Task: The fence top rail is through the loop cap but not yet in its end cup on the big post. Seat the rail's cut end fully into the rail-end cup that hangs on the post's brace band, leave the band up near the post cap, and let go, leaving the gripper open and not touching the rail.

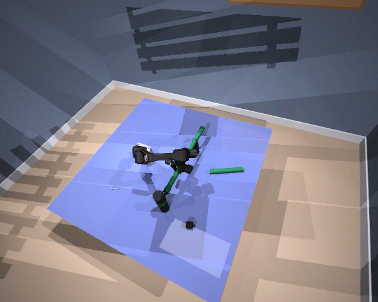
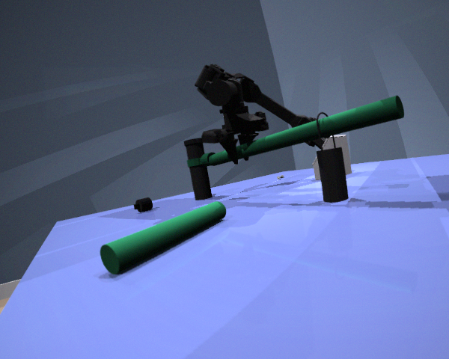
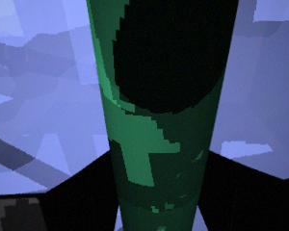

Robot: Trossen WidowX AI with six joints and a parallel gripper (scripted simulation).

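Note:
The long green rail (image 1: pixel 197 136) (image 2: pixel 294 134) (image 3: pixel 135 140) runs through the thin black loop (image 2: pixel 318 125) above the short black post (image 2: pixel 333 176). Its cut end is at the mouth of the green rail-end cup (image 2: pixel 206 158); how deep it sits inside cannot be told. The cup hangs on the green brace band (image 2: pixel 194 162) around the big black post (image 1: pixel 163 207) (image 2: pixel 200 183). The band is on the upper part of the post, a little below the post cap (image 1: pixel 159 195) (image 2: pixel 193 142). My gripper (image 2: pixel 241 153) is shut on the rail near the cup, with a finger on each side in the wrist view.
A loose green tube (image 1: pixel 226 170) (image 2: pixel 165 236) lies on the blue mat (image 1: pixel 117 224) (image 2: pixel 255 309). A small black fitting (image 1: pixel 189 224) (image 2: pixel 144 204) lies left of the big post in the exterior view. A small pale part (image 1: pixel 114 188) (image 2: pixel 280 176) lies on the mat on the post's other side.

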